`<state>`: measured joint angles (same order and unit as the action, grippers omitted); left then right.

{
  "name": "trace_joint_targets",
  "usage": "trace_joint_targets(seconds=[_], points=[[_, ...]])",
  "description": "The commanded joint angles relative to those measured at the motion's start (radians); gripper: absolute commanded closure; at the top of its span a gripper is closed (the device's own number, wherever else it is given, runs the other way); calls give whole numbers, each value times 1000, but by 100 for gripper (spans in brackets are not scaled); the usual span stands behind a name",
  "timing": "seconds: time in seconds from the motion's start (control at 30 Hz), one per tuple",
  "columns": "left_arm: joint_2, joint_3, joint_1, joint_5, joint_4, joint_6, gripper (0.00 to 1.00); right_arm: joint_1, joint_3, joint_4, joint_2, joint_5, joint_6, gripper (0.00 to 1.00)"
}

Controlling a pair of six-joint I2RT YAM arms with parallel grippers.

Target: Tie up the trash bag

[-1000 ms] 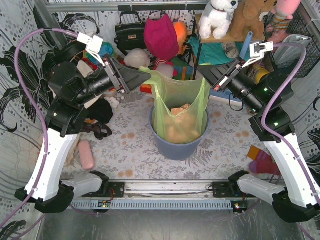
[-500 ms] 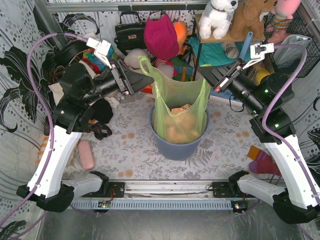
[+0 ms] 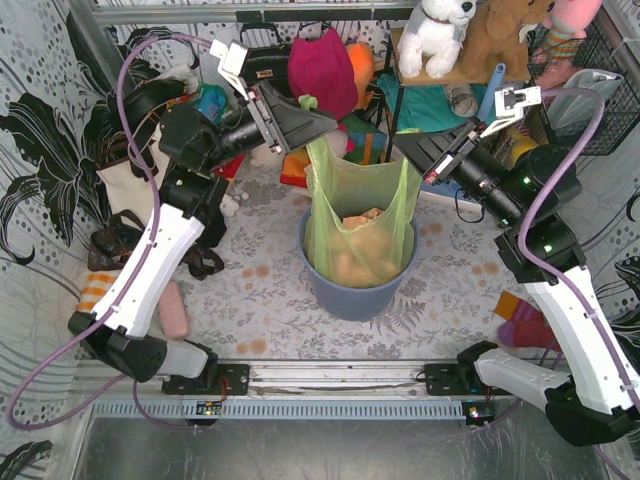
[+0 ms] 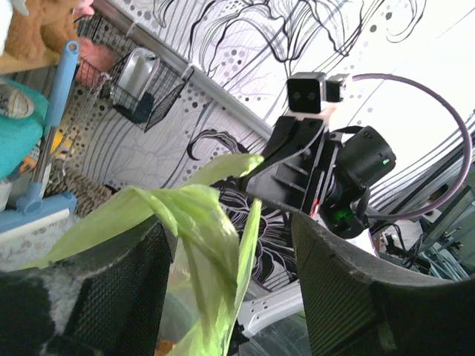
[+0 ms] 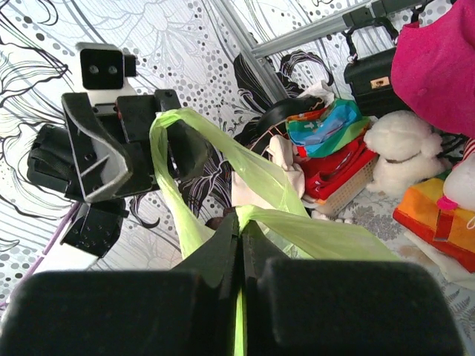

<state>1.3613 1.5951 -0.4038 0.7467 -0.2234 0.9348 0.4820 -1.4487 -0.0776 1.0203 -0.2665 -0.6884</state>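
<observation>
Soft toys, a black handbag (image 3: 258, 65) and a magenta bag (image 3: 322, 70) crowd the table behind the blue-grey bin (image 3: 355, 295). The trash bag (image 3: 360, 210) stands in the bin, handles raised. The left gripper (image 3: 318, 125) is wide open, with the left handle passing between its fingers. The right gripper (image 3: 402, 150) is closed tight, pinching the right handle.

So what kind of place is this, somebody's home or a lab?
Probably a staged robot test cell, not a home: two arms are bolted to a metal rail, patterned cloth hangs as walls, and props like a white plush dog and a black handbag sit beyond the bin.
</observation>
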Motion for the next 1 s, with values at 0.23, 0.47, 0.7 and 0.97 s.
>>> trace_joint_targets(seconds=[0.23,0.47,0.7,0.97], points=[[38,265,40,-39,-101,-6,39,-2,-233,192,195,-143,-15,90],[-3,353,82,-57,-22,-48,50,-2,-391,433,295,-252,-128,93],[-128,150,83,-87,72,-123,51,-3,-134,469,192,-178,-130,93],[-141,62,86,-135,155,-174,51,-2,-9,544,219,-171,-187,90]])
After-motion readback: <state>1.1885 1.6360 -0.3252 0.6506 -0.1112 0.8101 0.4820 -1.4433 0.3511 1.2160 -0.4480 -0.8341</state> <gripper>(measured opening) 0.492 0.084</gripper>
